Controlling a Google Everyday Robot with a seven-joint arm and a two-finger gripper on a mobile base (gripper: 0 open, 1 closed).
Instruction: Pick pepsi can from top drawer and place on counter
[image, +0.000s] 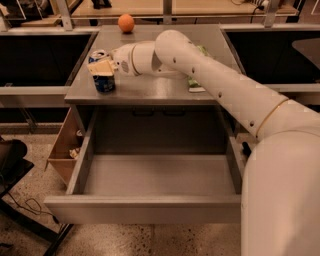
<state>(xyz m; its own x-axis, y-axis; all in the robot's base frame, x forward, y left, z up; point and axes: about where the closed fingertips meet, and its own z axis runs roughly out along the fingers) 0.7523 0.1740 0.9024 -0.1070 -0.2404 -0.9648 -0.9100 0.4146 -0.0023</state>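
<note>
The pepsi can (105, 84), dark blue with a silver top, stands upright at the left front corner of the grey counter (150, 93). My gripper (102, 69) reaches in from the right and its beige fingers (103, 66) are closed around the can's upper half. I cannot tell whether the can's base touches the counter. The top drawer (150, 209) is pulled fully out below the counter, and its grey floor is bare.
An orange fruit (126, 23) sits at the counter's back edge. A green packet (196, 84) lies partly hidden behind my arm. A brown wooden box (64, 148) hangs open left of the drawer. Dark shelves flank the counter.
</note>
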